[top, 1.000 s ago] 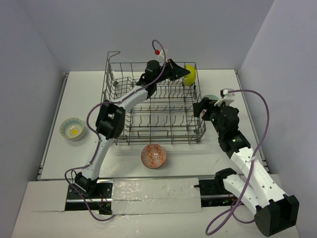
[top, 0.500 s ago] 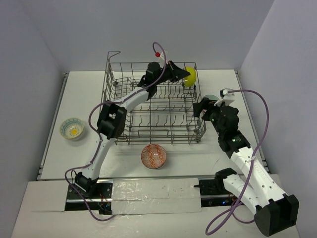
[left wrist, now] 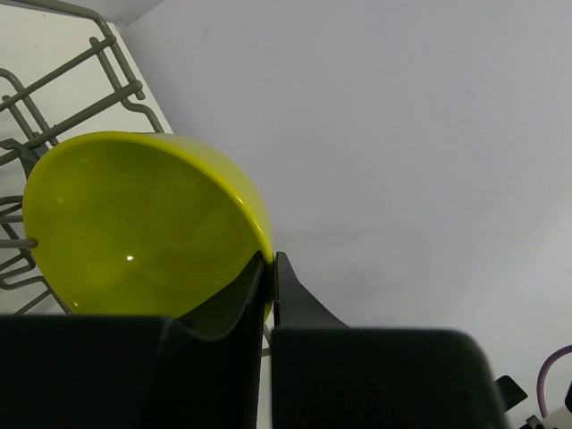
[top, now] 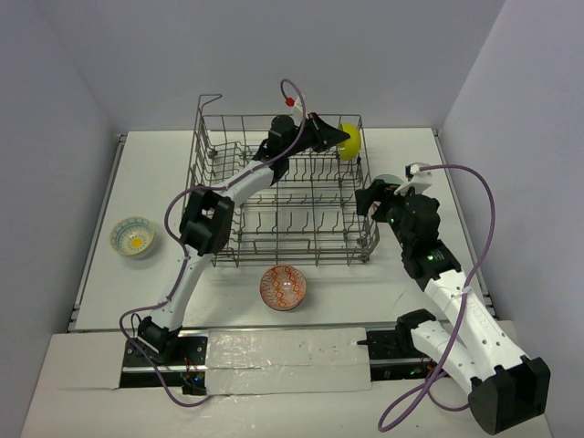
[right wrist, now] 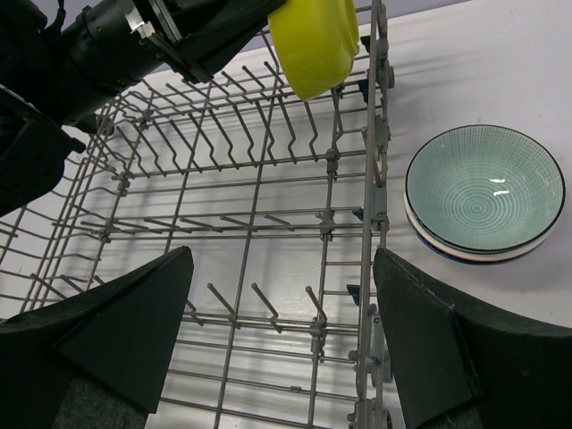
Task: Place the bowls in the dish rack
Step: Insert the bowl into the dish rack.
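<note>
My left gripper is shut on the rim of a lime bowl, holding it tilted on edge above the far right corner of the grey wire dish rack. In the left wrist view the fingertips pinch the lime bowl at its rim, where the left gripper is closed. My right gripper stands open above the rack's right side with nothing between its fingers. From there the lime bowl shows over the tines.
A teal lined bowl sits on another bowl just outside the rack's right wall. A red-white patterned bowl lies in front of the rack. A blue-white bowl with a yellow centre rests at the table's left.
The left wrist has dipped slightly with the lime bowl still in its grip. The right arm has not moved.
</note>
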Robot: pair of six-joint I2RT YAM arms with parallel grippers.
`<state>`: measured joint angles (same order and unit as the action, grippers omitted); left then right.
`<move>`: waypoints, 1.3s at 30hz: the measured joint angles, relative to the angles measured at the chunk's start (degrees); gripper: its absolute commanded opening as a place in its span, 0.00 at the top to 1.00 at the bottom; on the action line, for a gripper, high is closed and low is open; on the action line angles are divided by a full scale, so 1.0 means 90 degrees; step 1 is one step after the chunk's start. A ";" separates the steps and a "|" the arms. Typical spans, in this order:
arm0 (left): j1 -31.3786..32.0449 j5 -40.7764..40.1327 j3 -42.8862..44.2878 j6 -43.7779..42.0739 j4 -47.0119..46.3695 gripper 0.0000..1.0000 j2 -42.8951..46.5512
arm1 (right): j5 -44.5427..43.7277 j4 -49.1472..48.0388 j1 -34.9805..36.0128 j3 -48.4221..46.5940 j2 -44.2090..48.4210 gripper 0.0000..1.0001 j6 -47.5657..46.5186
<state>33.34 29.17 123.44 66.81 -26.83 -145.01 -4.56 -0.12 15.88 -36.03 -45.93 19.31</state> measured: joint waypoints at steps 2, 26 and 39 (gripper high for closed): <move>-0.0005 0.0000 -0.0015 0.0010 -0.0027 1.00 0.0000 | 0.0005 -0.0007 -0.0002 0.0000 -0.0002 0.11 -0.0002; -0.0158 0.0129 -0.0794 0.0143 -0.0461 1.00 0.0301 | 0.0007 -0.0032 -0.0002 0.0000 -0.0002 0.11 0.0000; -0.0214 0.0061 -0.1241 -0.0143 -0.0165 1.00 0.0646 | 0.0007 -0.0032 -0.0007 0.0000 -0.0007 0.11 0.0000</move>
<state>31.42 29.71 112.27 65.52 -28.32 -139.20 -4.49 -0.40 15.81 -36.03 -46.00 19.31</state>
